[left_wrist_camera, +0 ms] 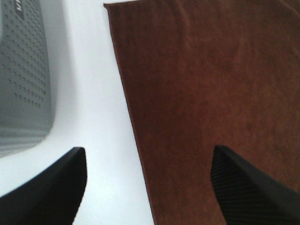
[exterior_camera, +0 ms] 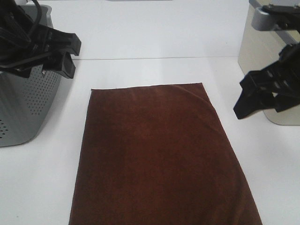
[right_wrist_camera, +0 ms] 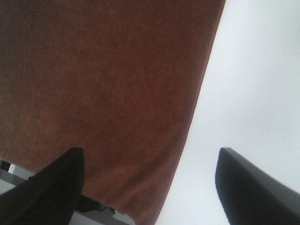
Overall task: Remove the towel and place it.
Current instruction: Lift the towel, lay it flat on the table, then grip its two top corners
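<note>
The dark reddish-brown towel (exterior_camera: 154,154) lies flat and spread out on the white table, running from the middle to the front edge. It also shows in the left wrist view (left_wrist_camera: 211,93) and in the right wrist view (right_wrist_camera: 103,89). My left gripper (exterior_camera: 69,55) is open and empty, raised above the table beyond the towel's far left corner. My right gripper (exterior_camera: 248,96) is open and empty, raised to the right of the towel's far right corner. Neither gripper touches the towel.
A grey perforated basket (exterior_camera: 23,103) stands at the left, under the left arm; it shows in the left wrist view (left_wrist_camera: 23,70) too. A beige box (exterior_camera: 267,61) stands at the right behind the right gripper. White table (exterior_camera: 154,37) lies beyond the towel.
</note>
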Motion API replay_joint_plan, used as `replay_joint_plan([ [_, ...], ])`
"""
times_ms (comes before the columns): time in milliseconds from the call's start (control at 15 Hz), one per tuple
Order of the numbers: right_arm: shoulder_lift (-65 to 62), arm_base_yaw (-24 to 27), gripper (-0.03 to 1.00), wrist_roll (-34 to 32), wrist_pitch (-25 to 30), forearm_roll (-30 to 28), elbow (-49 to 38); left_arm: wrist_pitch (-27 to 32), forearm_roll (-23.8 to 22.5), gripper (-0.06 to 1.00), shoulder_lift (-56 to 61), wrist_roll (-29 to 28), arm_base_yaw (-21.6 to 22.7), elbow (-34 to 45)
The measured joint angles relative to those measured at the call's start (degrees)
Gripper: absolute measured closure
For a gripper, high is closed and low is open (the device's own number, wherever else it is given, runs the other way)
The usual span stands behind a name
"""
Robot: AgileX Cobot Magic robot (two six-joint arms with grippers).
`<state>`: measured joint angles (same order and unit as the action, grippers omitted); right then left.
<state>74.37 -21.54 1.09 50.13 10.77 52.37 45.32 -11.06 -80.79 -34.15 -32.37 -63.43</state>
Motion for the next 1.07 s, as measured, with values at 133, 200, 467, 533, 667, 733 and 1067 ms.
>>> replay_joint_plan([
  [133, 5.96, 0.0, 0.24, 0.0, 0.29, -0.8, 6.47, -2.75, 1.38, 0.24, -1.32, 2.64, 4.58, -0.11],
  [200, 9.17, 0.0, 0.24, 0.0, 0.52, -0.8, 9.91, -4.24, 2.86, 0.24, -3.04, 4.35, 6.65, -0.34],
  [467, 20.86, 0.0, 0.24, 0.0, 0.57, -0.92, 23.84, -4.87, 6.82, 0.24, -14.27, 10.83, 9.28, -6.93],
  [533, 24.24, 0.0, 0.24, 0.29, 0.74, -1.26, 27.5, -4.58, 6.99, 0.24, -17.65, 11.63, 9.28, -10.37],
  [667, 31.05, 0.06, 0.24, 0.4, 2.64, -2.52, 33.35, -3.27, 6.99, 0.24, -23.72, 12.61, 9.28, -15.81],
  [733, 35.01, 0.11, 0.24, 0.4, 3.72, -3.09, 36.73, -1.89, 6.93, 0.24, -26.64, 13.01, 9.28, -19.42],
  [1067, 51.57, 1.43, 0.24, 0.4, 8.59, -4.87, 53.63, 7.33, 6.53, 0.24, -40.79, 15.13, 9.28, -37.76],
])
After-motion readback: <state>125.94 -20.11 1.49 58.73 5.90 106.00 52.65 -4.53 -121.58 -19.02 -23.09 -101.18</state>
